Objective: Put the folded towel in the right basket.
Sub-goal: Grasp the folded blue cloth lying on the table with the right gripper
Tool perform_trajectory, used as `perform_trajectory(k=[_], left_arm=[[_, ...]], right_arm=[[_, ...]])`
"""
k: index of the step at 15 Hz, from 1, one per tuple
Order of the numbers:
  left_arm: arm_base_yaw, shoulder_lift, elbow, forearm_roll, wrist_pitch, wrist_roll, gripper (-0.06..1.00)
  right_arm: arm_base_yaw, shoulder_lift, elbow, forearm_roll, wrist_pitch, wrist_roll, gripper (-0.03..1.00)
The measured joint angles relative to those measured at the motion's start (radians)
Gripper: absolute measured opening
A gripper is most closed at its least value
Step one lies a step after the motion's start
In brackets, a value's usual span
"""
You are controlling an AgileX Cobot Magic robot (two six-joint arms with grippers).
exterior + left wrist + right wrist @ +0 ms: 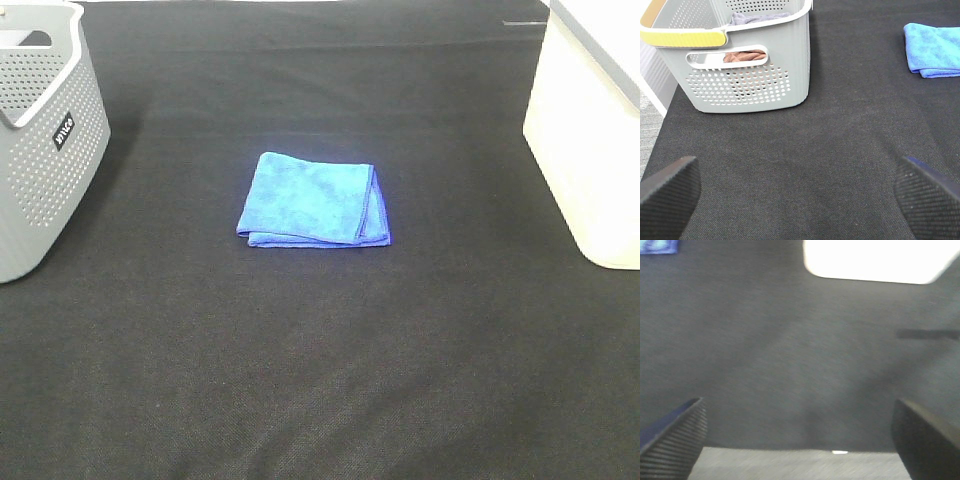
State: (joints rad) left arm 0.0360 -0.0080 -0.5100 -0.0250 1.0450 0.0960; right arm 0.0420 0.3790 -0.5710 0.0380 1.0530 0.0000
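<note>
One folded blue towel (pixel 312 200) lies flat at the middle of the black table (pixel 320 400), well apart from both baskets. Of the two baskets, a grey perforated basket (pixel 50 170) stands at the left edge by the far corner and a cream basket (pixel 590 150) at the right edge by the far corner. Two grippers show, each with fingers spread wide over bare table: the left gripper (pixel 797 195) near the grey one, the right gripper (pixel 800 435), blurred, near the cream one.

Open mat (pixel 320 360) between grey basket (pixel 50 185) and white basket (pixel 590 170)
</note>
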Motion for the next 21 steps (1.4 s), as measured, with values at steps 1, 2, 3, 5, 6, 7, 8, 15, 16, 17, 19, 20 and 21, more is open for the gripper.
perform_trajectory(k=[1,2,3,5,6,7,8,15,16,17,19,20,21], left_arm=[[0.000,0.000,0.000,0.000,0.000,0.000,0.98],[0.000,0.000,0.000,0.000,0.000,0.000,0.98],[0.000,0.000,0.000,0.000,0.000,0.000,0.98],[0.000,0.000,0.000,0.000,0.000,0.000,0.98],[0.000,0.000,0.000,0.000,0.000,0.000,0.98],[0.000,0.000,0.000,0.000,0.000,0.000,0.98],[0.000,0.000,0.000,0.000,0.000,0.000,0.98],[0.000,0.000,0.000,0.000,0.000,0.000,0.98],[0.000,0.000,0.000,0.000,0.000,0.000,0.98],[0.000,0.000,0.000,0.000,0.000,0.000,0.98],[0.000,0.000,0.000,0.000,0.000,0.000,0.98],[0.000,0.000,0.000,0.000,0.000,0.000,0.98],[0.000,0.000,0.000,0.000,0.000,0.000,0.98]], right_arm=[[0.000,0.142,-0.085,0.047,-0.007,0.000,0.96],[0.000,0.284,-0.167,0.093,-0.006,0.000,0.96],[0.000,0.401,-0.248,0.129,-0.003,0.000,0.96],[0.000,0.607,-0.402,0.173,-0.003,-0.010,0.96],[0.000,0.721,-0.500,0.190,0.007,-0.019,0.96],[0.000,0.774,-0.555,0.199,0.020,-0.021,0.96],[0.000,0.817,-0.594,0.211,0.023,-0.027,0.96],[0.200,1.277,-0.896,0.399,-0.046,-0.080,0.96],[0.229,1.366,-0.948,0.436,-0.054,-0.080,0.96],[0.240,1.466,-1.006,0.469,-0.055,-0.092,0.96],[0.240,1.635,-1.143,0.498,-0.051,-0.121,0.96],[0.240,1.635,-1.143,0.498,-0.051,-0.121,0.96],[0.238,1.720,-1.210,0.491,-0.036,-0.124,0.96]])
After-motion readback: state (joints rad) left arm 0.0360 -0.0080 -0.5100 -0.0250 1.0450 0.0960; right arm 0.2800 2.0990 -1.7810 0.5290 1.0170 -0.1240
